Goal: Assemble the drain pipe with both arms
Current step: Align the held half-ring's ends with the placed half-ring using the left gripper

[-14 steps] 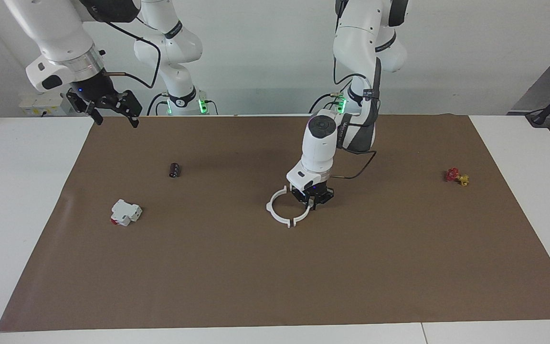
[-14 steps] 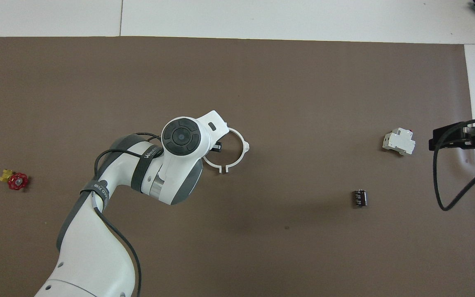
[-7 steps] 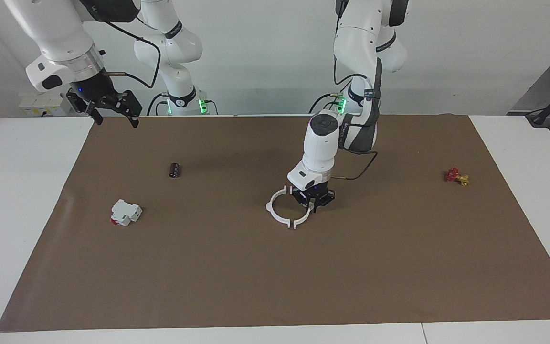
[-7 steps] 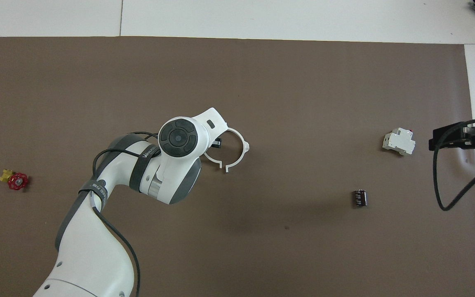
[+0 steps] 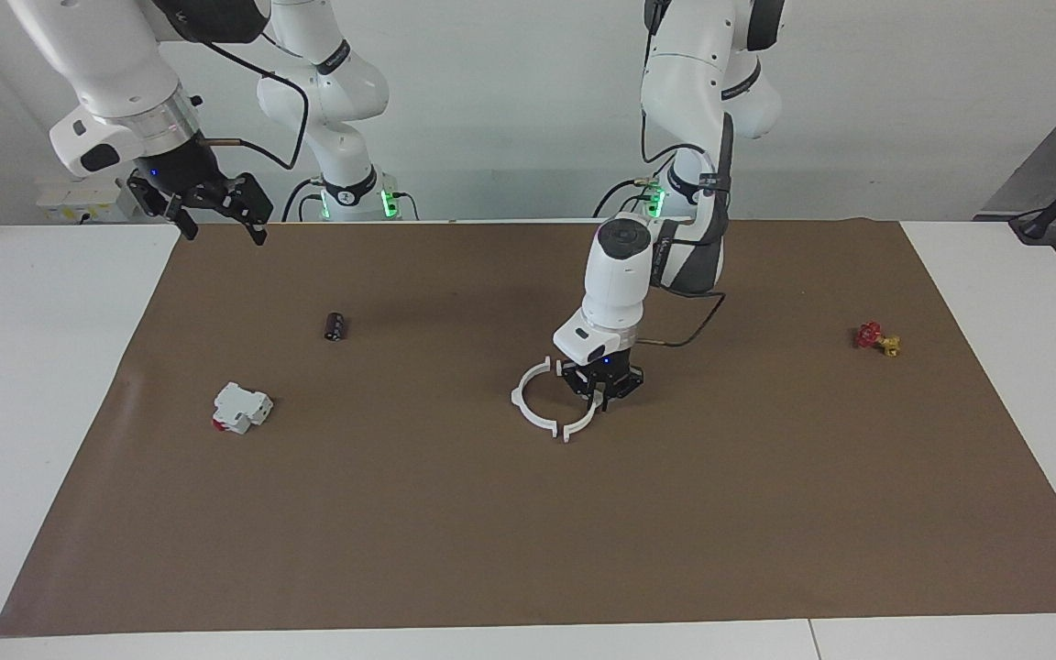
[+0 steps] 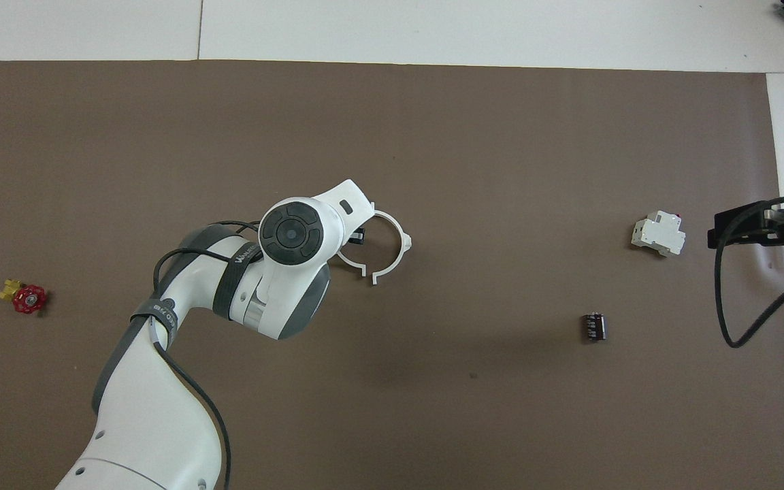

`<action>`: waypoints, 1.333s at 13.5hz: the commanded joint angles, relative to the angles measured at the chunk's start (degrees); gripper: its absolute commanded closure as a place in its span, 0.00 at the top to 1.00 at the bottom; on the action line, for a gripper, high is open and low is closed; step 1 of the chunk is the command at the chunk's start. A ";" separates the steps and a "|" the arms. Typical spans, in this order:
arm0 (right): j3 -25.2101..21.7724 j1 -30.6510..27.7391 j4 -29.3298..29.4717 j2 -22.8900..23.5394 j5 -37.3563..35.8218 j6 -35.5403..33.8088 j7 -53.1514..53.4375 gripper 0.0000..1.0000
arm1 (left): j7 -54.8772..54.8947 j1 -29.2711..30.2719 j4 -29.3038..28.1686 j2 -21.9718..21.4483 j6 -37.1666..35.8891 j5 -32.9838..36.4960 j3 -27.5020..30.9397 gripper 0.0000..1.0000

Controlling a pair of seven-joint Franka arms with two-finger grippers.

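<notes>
Drain pipe (image 5: 542, 403) mid-mat, halves gapped | my left gripper (image 5: 599, 381) clamped on its half | right gripper (image 5: 212, 206) spread, waiting above mat (image 5: 528, 532) corner | open mat around ring

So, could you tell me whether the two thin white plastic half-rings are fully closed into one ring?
No, the two thin white plastic half-rings show an open gap at their ends nearer the robots, by the left gripper.

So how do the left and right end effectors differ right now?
Left end effector is down at the mat, gripping a drain pipe half; right end effector hangs high over the mat's edge, empty. Left is slightly tilted; right points straight down, open. Both are black, two-fingered.
</notes>
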 commanded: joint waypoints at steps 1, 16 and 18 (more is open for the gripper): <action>0.21 -0.36 -0.58 -0.75 0.76 -0.10 -0.35 1.00 | -0.22 -0.67 -2.80 -1.49 1.69 1.09 0.62 0.00; 0.21 -0.36 -0.58 -0.75 0.76 -0.10 -0.35 1.00 | 1.19 -0.93 -3.95 -1.58 4.68 1.09 0.36 0.00; 0.21 -0.36 -0.58 -0.75 0.76 -0.10 -0.35 1.00 | 1.19 -1.02 -3.95 -1.58 4.68 1.09 0.36 0.00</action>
